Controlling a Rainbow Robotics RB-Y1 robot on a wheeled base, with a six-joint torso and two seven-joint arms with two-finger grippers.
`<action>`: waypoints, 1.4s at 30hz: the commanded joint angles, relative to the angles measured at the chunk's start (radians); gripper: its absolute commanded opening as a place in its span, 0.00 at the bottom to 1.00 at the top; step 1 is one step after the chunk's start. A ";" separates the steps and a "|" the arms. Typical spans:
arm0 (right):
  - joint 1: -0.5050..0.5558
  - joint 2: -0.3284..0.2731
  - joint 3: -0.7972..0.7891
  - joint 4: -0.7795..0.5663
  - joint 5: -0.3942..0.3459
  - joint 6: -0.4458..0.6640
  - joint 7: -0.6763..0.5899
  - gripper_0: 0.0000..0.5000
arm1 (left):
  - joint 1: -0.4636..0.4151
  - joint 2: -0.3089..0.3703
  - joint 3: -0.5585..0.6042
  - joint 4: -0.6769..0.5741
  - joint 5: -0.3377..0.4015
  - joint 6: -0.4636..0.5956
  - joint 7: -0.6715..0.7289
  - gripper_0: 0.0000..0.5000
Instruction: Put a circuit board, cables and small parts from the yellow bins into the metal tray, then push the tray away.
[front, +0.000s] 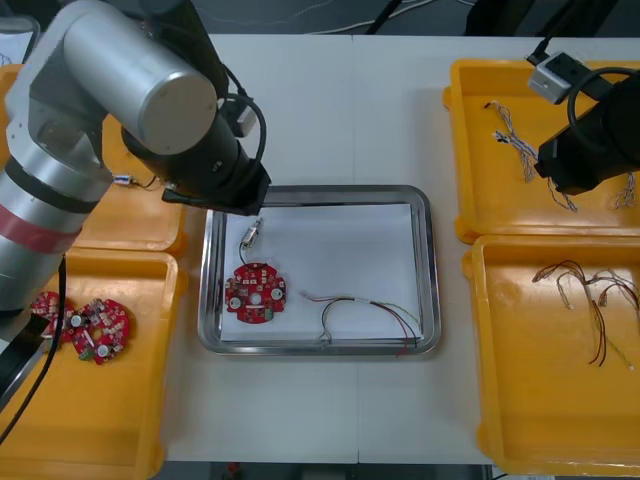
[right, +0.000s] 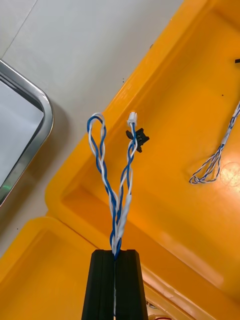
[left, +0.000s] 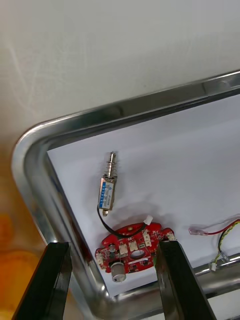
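Tray (front: 430, 270): on the table between the bins, white inside.
Left gripper (left: 112, 245): released, fingers spread wide, hanging over the tray's far left corner.
Right gripper (right: 116, 252): clenched on a twisted blue and white cable (right: 117, 200), held above the far right yellow bin (front: 480, 190).
In the tray: a red circuit board (front: 255, 293), a small metal part (front: 250, 236) just beyond it, and a red and yellow cable (front: 370, 310) beside the board.

The metal tray (front: 432, 270), white inside, holds a round red circuit board (front: 255, 293) at its left side. A small metal part (front: 250, 236) (spring at one end) lies just beyond the board, and a red and yellow cable (front: 350, 300) to its right. Right of the tray, a twisted blue and white cable (right: 117, 190) is pinched in the right gripper (right: 115, 252) over a yellow bin (right: 190, 210).
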 joint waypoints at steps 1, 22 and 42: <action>-0.030 0.009 0.083 -0.057 0.030 0.004 -0.048 0.00 | -0.057 0.097 0.082 -0.064 0.038 0.034 0.084 1.00; -0.064 0.009 0.381 -0.161 -0.008 -0.023 -0.119 0.00 | -0.051 0.278 0.286 0.122 0.047 0.009 -0.120 1.00; -0.188 0.018 0.730 -0.045 -0.017 -0.310 -0.003 0.00 | -0.048 0.296 0.352 0.331 -0.115 -0.068 0.041 1.00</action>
